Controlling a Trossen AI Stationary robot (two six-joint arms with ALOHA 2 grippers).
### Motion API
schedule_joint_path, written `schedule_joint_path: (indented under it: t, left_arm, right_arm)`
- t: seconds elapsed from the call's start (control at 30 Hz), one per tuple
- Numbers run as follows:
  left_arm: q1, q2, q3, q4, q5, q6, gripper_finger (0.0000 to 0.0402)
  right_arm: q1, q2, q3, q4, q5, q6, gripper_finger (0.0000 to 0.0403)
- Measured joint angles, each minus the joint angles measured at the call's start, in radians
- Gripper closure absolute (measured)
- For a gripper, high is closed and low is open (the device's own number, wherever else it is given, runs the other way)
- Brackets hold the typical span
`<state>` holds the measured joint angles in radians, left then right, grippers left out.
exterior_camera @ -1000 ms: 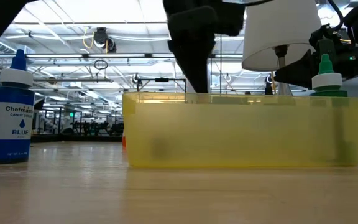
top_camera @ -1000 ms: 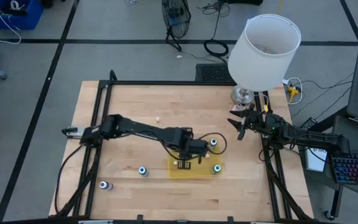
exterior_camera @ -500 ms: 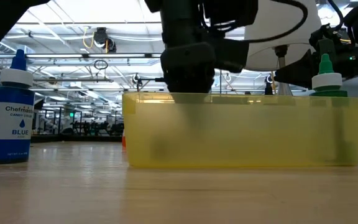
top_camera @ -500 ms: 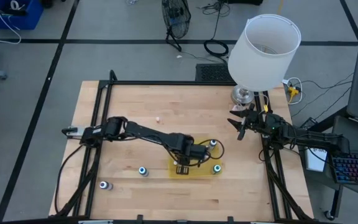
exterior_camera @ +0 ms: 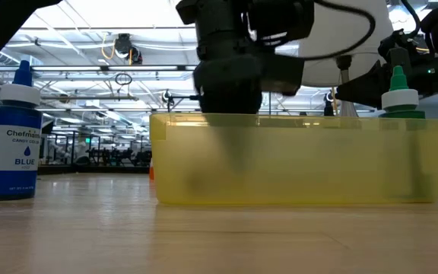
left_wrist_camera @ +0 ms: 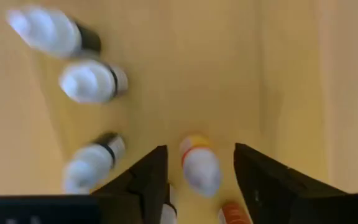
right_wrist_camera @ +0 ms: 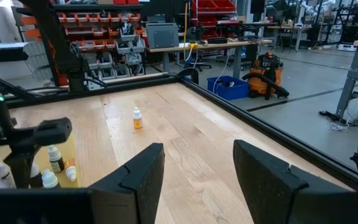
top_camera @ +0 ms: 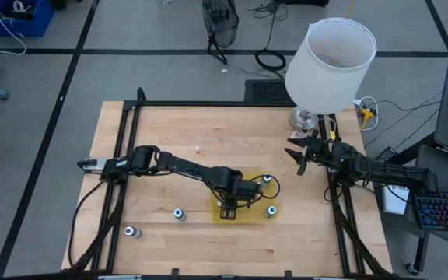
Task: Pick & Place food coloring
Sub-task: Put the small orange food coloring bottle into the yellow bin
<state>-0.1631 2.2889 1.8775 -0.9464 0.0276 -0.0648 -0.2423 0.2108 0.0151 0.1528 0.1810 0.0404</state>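
- The left gripper (top_camera: 226, 208) is reaching down into the yellow tray (top_camera: 254, 215) near the table's (top_camera: 162, 132) front middle; in the low view its dark body (exterior_camera: 229, 76) is sitting just above the tray's rim (exterior_camera: 303, 122).
- Its fingers (left_wrist_camera: 146, 180) are spread apart and empty, with a small whitish bottle with a yellow band (left_wrist_camera: 199, 167) lying between them on the tray floor, untouched.
- Three more dark-banded bottles with white caps (left_wrist_camera: 92, 81) are standing upright on the tray floor, and an orange one (left_wrist_camera: 232, 213) is showing just beside the fingers.
- A larger bottle with a teal-white top (top_camera: 271, 210) is standing at the tray's right end; in the low view it is reading as a green-tipped bottle (exterior_camera: 400, 95) behind the tray wall.
- Another round-topped bottle (top_camera: 266, 179) is standing in the tray's back right corner.
- Two more are standing on the table left of the tray: one near it (top_camera: 179, 213), one farther toward the front left (top_camera: 131, 232). The low view is showing a blue bottle (exterior_camera: 14, 137) upright, well apart from the tray.
- A tiny bottle (top_camera: 197, 151) is standing alone mid-table; the right wrist view is showing it as a whitish-and-orange one (right_wrist_camera: 137, 118).
- The right gripper (top_camera: 295, 158) is waiting at the table's right edge, near the lamp (top_camera: 329, 66), its fingers (right_wrist_camera: 143, 174) wide apart and holding nothing.
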Motion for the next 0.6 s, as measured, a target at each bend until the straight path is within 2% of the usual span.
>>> schedule_joint_path:
  t: [0.27, 0.37, 0.6]
  left_arm:
    - [-0.002, 0.000, 0.152, -0.164, -0.004, 0.022, 0.0172]
    - [-0.002, -0.001, 0.206, -0.253, -0.051, 0.021, 0.0169]
    - [0.003, -0.013, 0.203, -0.386, -0.141, 0.012, 0.0167]
  right_arm:
    - [0.000, 0.000, 0.000, 0.000, 0.000, 0.000, 0.0222]
    - [0.000, 0.000, 0.000, 0.000, 0.000, 0.000, 0.0222]
    - [0.000, 0.000, 0.000, 0.000, 0.000, 0.000, 0.0222]
